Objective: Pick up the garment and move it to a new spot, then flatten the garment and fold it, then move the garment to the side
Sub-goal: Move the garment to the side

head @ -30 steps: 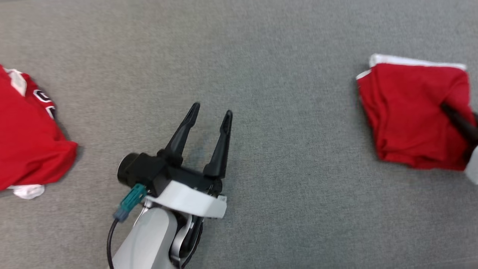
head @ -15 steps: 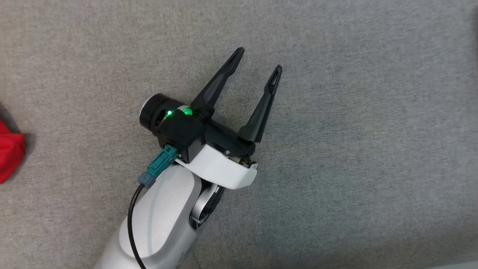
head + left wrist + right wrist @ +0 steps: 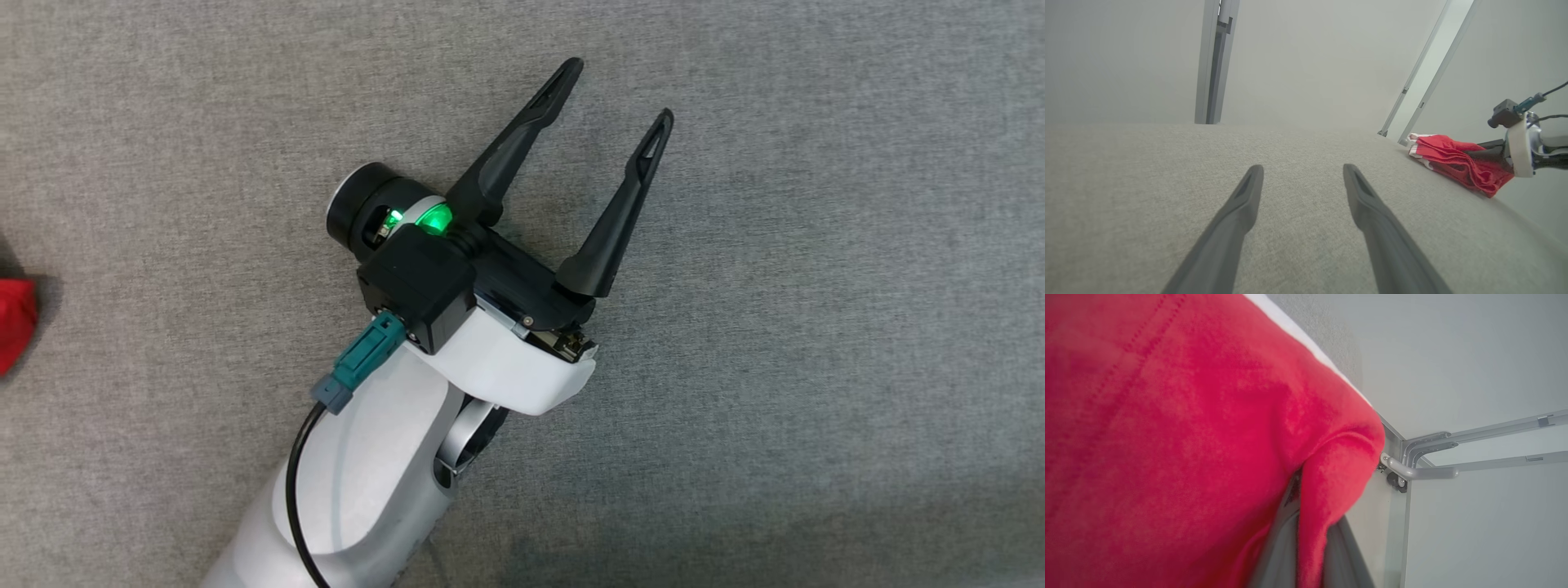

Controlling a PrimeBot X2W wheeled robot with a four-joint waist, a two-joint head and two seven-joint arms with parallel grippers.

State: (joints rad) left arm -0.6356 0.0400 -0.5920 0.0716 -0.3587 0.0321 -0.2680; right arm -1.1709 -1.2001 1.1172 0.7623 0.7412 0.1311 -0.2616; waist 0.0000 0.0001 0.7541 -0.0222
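Note:
The garment (image 3: 1447,157) is a folded red bundle with white striped trim, lying at the grey surface's far right edge in the left wrist view. My right gripper (image 3: 1489,154) is shut on its near corner. In the right wrist view the red fabric (image 3: 1167,437) covers most of the picture, with a fold pinched between my right gripper's (image 3: 1308,543) grey fingers. My left gripper (image 3: 617,91) hovers open over bare grey surface (image 3: 816,327) with nothing between its fingers (image 3: 1241,212).
A corner of another red cloth (image 3: 12,322) pokes in at the head view's left edge. Grey metal frame posts (image 3: 1214,61) rise behind the surface, and a bracket (image 3: 1412,467) sits at its corner beside the garment.
The head view has shifted, so the folded garment at right and most of the red cloth at left have left the picture. My left gripper looks nearer but is lower, still open.

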